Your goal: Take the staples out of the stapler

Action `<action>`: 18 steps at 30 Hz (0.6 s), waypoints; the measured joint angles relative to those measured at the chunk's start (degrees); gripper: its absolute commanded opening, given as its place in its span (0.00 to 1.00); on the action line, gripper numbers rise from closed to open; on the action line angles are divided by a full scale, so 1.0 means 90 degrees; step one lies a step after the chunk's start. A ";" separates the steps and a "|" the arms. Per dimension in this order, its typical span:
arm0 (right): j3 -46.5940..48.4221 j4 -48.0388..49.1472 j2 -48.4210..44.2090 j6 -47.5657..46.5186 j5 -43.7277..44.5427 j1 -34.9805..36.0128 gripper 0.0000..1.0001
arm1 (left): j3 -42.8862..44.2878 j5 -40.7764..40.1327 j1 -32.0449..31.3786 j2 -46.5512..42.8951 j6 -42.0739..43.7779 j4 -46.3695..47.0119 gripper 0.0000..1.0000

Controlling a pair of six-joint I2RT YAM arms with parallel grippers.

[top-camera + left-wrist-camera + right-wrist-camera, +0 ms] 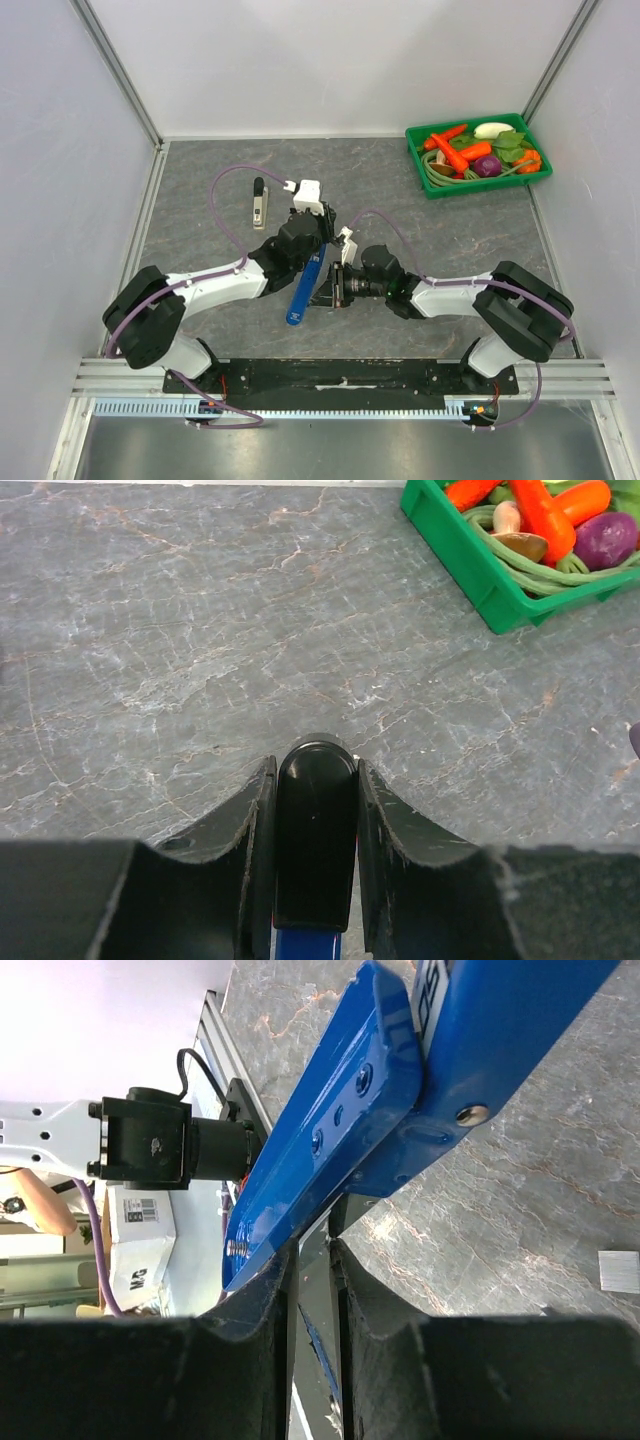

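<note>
Stapler: blue body with a black end, mid-desk and somewhat toward the near edge, running far to near between the two grippers
Left gripper: fingers clamped on either side of the stapler's black far end
Right gripper: fingers nearly together, not yet closed on a thin dark part beneath the blue body
Black-and-silver piece: lies alone on the desk, toward the left edge, apart from the stapler
Green tray: far right corner, filled with vegetables
Desk: grey, marbled surface
</note>
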 measured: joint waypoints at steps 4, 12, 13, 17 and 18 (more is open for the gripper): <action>0.0005 0.0036 0.0049 0.0041 0.0007 -0.0002 0.26 | 0.0000 -0.0090 -0.0032 -0.0002 0.0073 -0.0080 0.02; 0.0153 -0.0488 -0.0185 -0.0316 0.0301 -0.0007 0.27 | 0.0070 0.0194 -0.0075 -0.0481 0.0109 -0.0673 0.02; 0.0182 -0.0561 -0.0265 -0.0376 0.0333 -0.0007 0.26 | 0.0080 0.0284 -0.0095 -0.0636 0.0109 -0.0767 0.02; 0.0291 -0.0889 -0.0622 -0.0631 0.0520 -0.0027 0.27 | 0.0221 0.0525 -0.0158 -0.1258 0.0112 -0.1212 0.02; 0.0311 -0.0920 -0.0673 -0.0678 0.0546 -0.0034 0.27 | 0.0284 0.0600 -0.0158 -0.1401 0.0112 -0.1333 0.02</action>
